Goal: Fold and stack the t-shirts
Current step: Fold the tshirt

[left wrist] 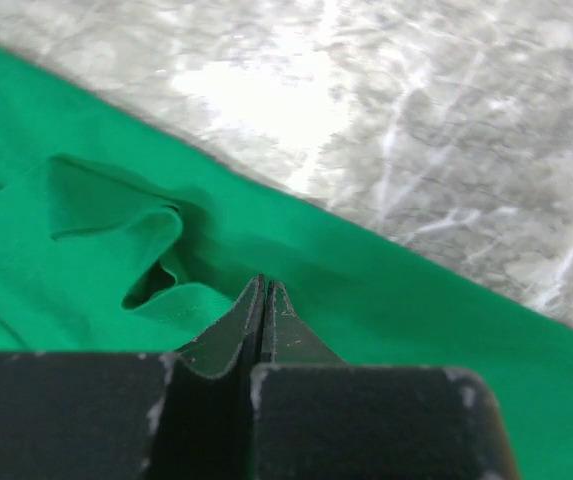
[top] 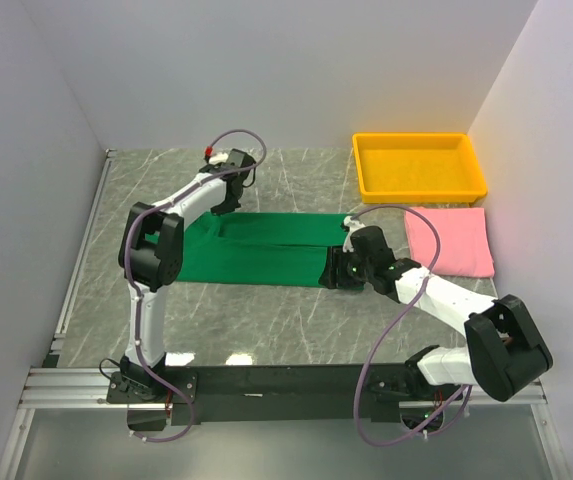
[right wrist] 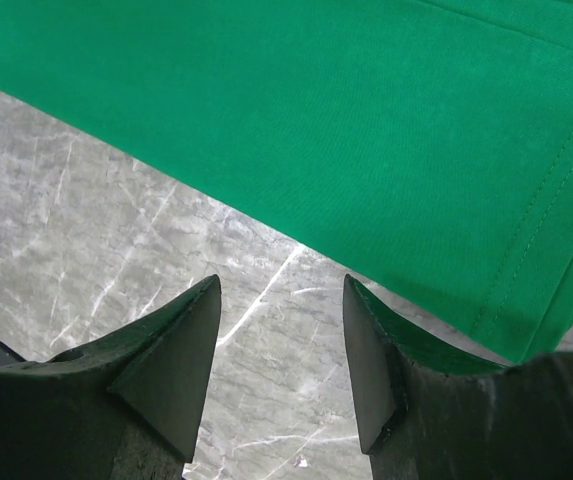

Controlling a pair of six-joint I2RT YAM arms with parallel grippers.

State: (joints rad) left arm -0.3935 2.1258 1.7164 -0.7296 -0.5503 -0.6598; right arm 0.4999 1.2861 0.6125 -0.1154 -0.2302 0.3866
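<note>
— Which step are they on, do you reckon?

— Folding the green t-shirt (top: 266,250), I'd say. It lies flat across the middle of the desk (top: 266,325), running left to right as a long strip. The pink t-shirt (top: 451,240) is already a flat rectangle off to the right, just in front of the yellow tray (top: 421,188).

— And the arms?

— The left end effector (left wrist: 264,292) has its fingers pressed together, tips down at the far edge of the green cloth beside a rumpled fold. I can't tell whether any cloth is nipped between them. The right end effector (right wrist: 281,295) stands apart at the near right corner, by the hem, with mostly bare desk showing between its fingers.

— So what next?

— The right one would need to slip a finger under that hem corner and close on it. Then both arms would carry the cloth over together so the fold lands square. The stacking isn't done yet.

— Anything in the tray?

— Nothing that I can see — just its bare yellow floor.
</note>
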